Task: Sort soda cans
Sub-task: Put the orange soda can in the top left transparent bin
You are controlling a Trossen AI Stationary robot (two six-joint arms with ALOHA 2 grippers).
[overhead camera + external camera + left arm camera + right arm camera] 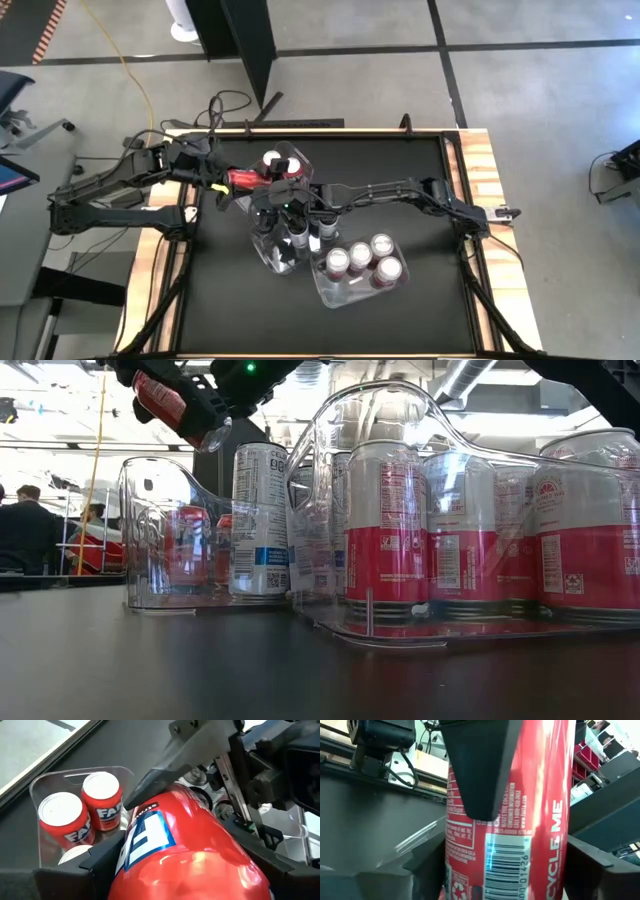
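Left end effector (222,179) grasps a red soda can (243,179) aloft at centre-left of the high view, meeting the right end effector (507,865), whose fingers flank it; most cans already fill three tubs, so sorting looks nearly finished.

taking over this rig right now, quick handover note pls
Left gripper: shut on a red can, held on its side in the air above the table.
Right gripper: at the same can, so this looks like a mid-air handover.
Done: four white-and-red cans stand in the front tub, silver-white cans in the middle tub, and at least two red cans in the back tub.
Left: the held can probably goes in the back tub. I see no loose cans on the table.
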